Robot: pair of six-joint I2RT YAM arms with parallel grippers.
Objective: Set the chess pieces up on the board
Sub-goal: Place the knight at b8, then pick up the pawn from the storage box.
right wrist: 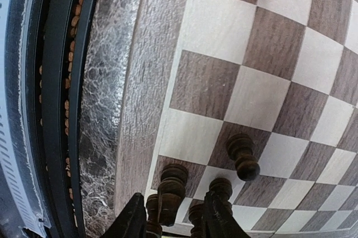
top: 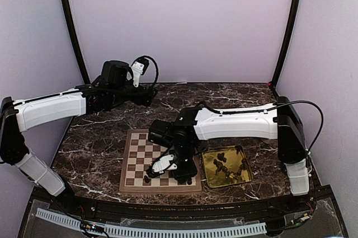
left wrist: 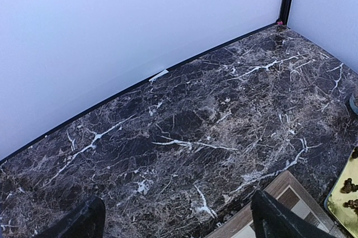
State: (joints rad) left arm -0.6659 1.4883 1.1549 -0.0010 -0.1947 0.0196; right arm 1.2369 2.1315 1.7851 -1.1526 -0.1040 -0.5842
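The checkered wooden board point(top: 137, 148) lies at the front middle of the table. My right gripper point(top: 154, 171) hangs low over its near right corner. In the right wrist view the right gripper point(right wrist: 176, 218) is open, and a dark chess piece point(right wrist: 169, 190) stands on the front-edge square next to the corner one between its fingers. More dark pieces point(right wrist: 243, 155) stand close by on the board point(right wrist: 140, 109). Several pieces point(top: 224, 165) lie in the gold tray point(top: 241, 179). My left gripper point(top: 150, 97) is open and empty over bare marble at the back point(left wrist: 179, 221).
The gold tray sits just right of the board and shows at the left wrist view's right edge point(left wrist: 344, 207), beside a board corner point(left wrist: 279, 196). The right arm lies across the table's right half. A black rail point(right wrist: 56, 109) runs along the front edge.
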